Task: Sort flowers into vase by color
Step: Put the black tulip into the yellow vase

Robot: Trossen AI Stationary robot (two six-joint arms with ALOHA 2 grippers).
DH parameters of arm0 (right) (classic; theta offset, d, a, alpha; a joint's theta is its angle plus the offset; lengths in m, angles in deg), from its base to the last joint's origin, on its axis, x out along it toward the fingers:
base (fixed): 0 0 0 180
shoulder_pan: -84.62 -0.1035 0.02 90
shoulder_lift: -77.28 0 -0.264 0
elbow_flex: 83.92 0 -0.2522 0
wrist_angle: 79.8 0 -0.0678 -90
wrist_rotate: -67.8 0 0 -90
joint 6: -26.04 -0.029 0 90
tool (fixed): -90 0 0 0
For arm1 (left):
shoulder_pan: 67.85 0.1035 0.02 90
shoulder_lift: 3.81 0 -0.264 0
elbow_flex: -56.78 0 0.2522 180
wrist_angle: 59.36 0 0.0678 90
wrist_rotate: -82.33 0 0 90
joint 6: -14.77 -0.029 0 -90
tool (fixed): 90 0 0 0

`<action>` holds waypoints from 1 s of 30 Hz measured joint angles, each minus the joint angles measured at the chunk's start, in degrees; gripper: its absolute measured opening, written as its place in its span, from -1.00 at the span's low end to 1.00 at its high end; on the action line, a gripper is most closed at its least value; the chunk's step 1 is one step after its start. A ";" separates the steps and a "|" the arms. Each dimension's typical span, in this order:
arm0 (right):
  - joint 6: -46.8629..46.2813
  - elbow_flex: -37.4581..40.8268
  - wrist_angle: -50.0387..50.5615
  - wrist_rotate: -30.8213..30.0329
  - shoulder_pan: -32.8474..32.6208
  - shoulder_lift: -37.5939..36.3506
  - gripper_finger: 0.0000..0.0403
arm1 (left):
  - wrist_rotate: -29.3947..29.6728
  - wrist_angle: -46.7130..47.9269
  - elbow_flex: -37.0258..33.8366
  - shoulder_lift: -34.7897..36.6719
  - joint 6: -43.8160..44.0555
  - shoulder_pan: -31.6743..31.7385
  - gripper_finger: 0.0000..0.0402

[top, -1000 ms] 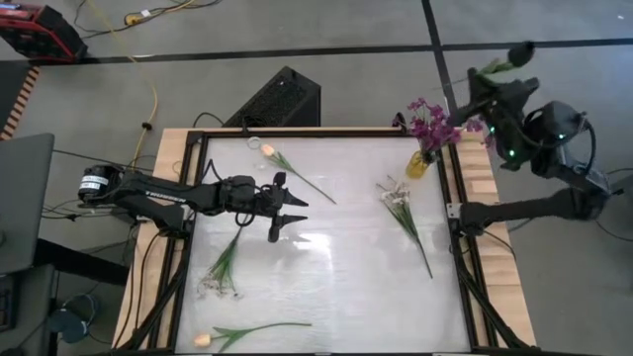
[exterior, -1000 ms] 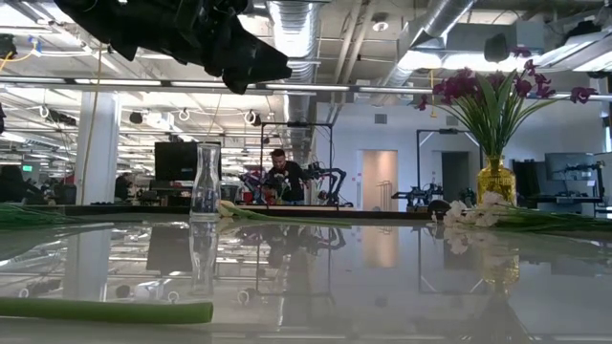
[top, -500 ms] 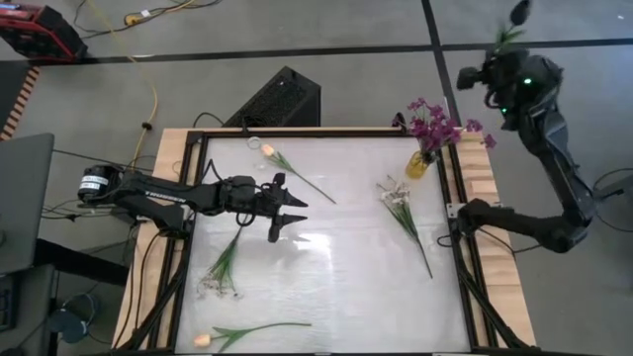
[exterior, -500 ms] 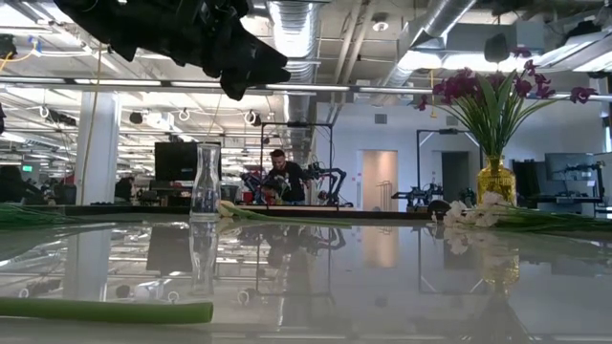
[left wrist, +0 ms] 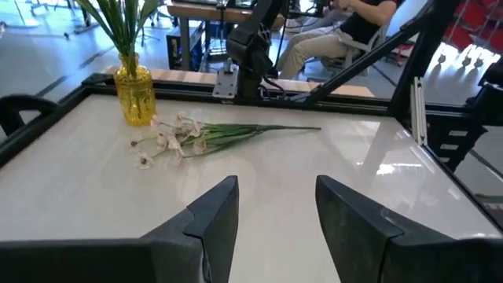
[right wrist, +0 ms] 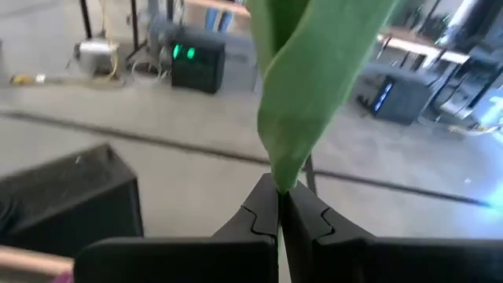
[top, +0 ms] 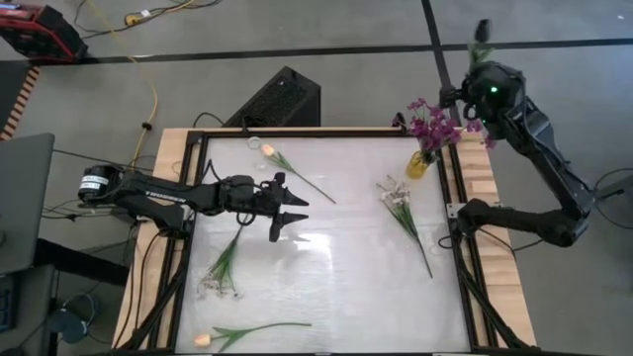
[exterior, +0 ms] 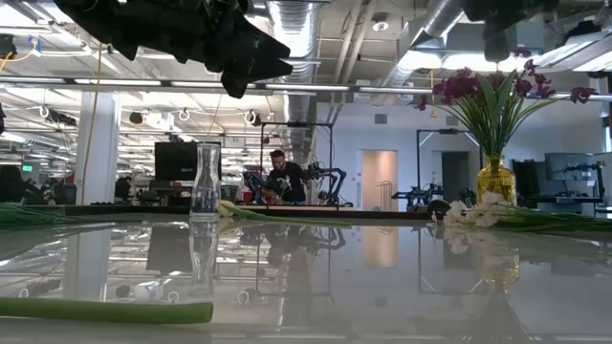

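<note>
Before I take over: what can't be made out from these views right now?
- Right gripper, right wrist view: a green leaf covers the upper middle of the frame; its blossom is cut off at the top.
- High view: that flower's colour is too small to tell.
- Low view: the yellow vase hides how its purple flowers sit.

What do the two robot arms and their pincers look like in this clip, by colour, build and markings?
Both are dark, nearly black, jointed arms. The left arm has a black cylindrical motor cap with a label at its base and ends in the left pincer, two pointed wedge-shaped fingers of matte dark plastic. The right arm shows a lit green indicator near its wrist; the right pincer has the same dark fingers.
</note>
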 joint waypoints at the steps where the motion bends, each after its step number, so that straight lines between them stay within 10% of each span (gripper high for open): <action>1: -0.82 0.06 1.04 0.32 -0.26 -0.04 -0.87 | 0.02 0.38 0.00 0.00 0.23 -0.12 -0.21; 17: -9.72 27.09 -16.91 -1.04 -5.39 -13.55 -0.87 | -0.11 3.06 0.00 0.00 -2.28 -2.14 -0.21; 30: -12.58 25.28 -12.56 6.55 -5.08 -16.96 -0.87 | 0.07 4.09 0.02 0.00 -2.62 -2.12 -0.21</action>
